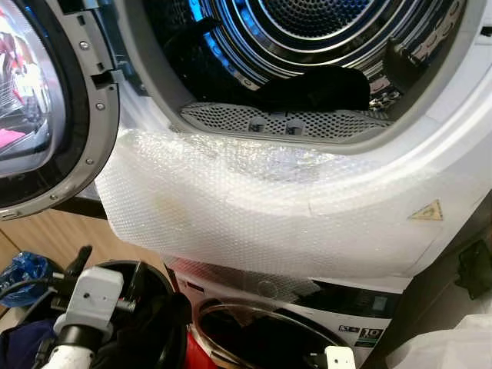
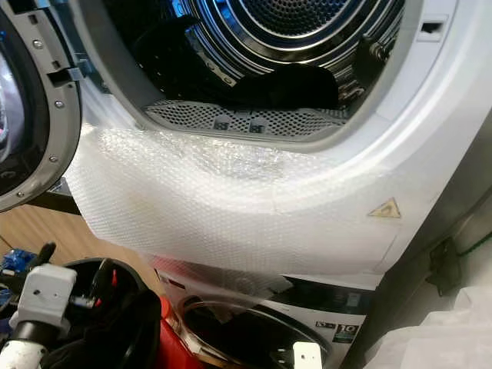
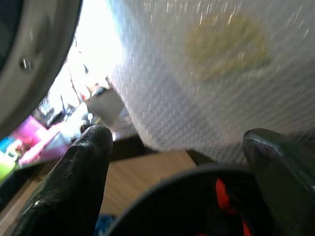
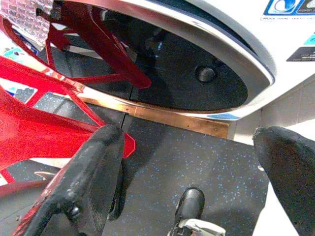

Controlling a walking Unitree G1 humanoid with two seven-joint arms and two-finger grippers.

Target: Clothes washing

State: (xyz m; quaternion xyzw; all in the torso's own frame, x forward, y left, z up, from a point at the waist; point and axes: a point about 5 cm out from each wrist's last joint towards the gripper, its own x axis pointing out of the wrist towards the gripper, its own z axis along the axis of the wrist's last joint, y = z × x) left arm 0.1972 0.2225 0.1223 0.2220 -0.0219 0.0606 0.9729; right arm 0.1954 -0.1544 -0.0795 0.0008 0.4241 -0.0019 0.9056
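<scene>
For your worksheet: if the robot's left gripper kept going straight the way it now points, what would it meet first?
Most likely the bubble wrap draped over the upper machine's front; the left gripper, jaws open, aims up at it, though depth is uncertain.

This is a laundry corner in a home. Two white front-loading machines stand stacked: the upper one (image 1: 430, 154) has its round door (image 1: 46, 115) swung open to the left, showing a steel drum (image 1: 307, 31) with a dark garment (image 1: 315, 88) inside, and bubble wrap (image 1: 254, 207) covers its front. The lower machine (image 1: 361, 307) has a dark glass door (image 4: 162, 64). A basket (image 1: 154, 284) of dark clothes sits near left, on a speckled dark floor (image 4: 197, 162).
</scene>
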